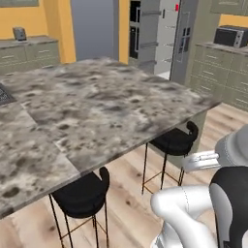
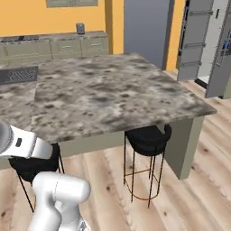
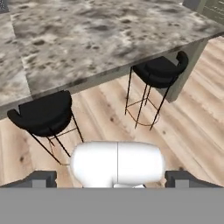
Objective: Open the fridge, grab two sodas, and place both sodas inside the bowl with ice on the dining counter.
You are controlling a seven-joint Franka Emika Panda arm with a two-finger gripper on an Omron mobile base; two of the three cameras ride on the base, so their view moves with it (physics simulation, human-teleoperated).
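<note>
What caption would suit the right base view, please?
Granite dining counter above two black stools, with the open fridge beyond.

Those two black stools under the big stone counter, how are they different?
The right stool sits beside the counter's grey end support, while the left stool is further along the dining counter. The right stool's seat is mostly tucked under the slab; the left stool's seat sticks out more from the edge. Both have black curved backs and thin metal legs, and both stand upright on the wooden floor.
</note>
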